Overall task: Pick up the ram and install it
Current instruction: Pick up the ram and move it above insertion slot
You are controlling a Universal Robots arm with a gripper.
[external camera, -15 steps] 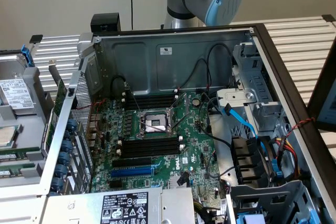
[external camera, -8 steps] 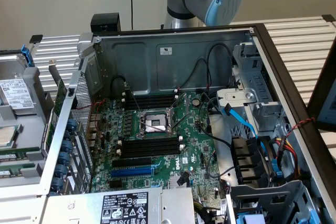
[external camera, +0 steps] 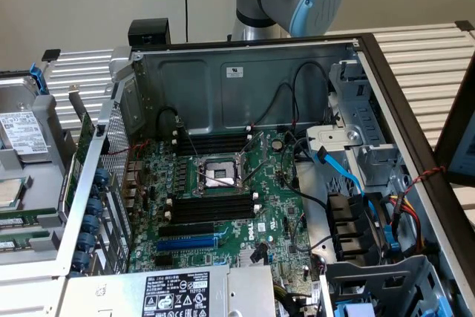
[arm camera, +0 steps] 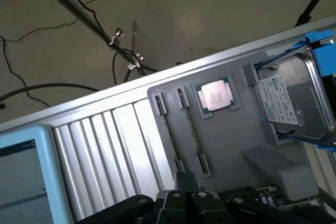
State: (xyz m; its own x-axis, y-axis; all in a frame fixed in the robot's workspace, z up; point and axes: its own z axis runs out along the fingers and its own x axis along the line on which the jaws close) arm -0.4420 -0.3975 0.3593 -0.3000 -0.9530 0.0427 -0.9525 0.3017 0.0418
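Our gripper (arm camera: 186, 179), jaws together and empty, hangs near the end of the grey tray (arm camera: 236, 129). There the ram (arm camera: 193, 129) stands edge-on in a narrow slot beside the CPU (arm camera: 215, 95). Coming down shut or off-line, we could strike the stick or the slot wall. The tray rests on a ribbed aluminium table (arm camera: 115, 135), and cables (arm camera: 52, 85) trail across the floor.

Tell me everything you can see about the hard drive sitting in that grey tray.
The hard drive is a flat, silvery metal box with a raised, rounded lid outline and a large white printed label at one end; the print is too small to read. It lies flat, label up, cradled in a blue plastic carrier that runs along its edges. It sits at one end of the grey parts tray, next to the square processor chip but apart from it. Nothing else touches it.
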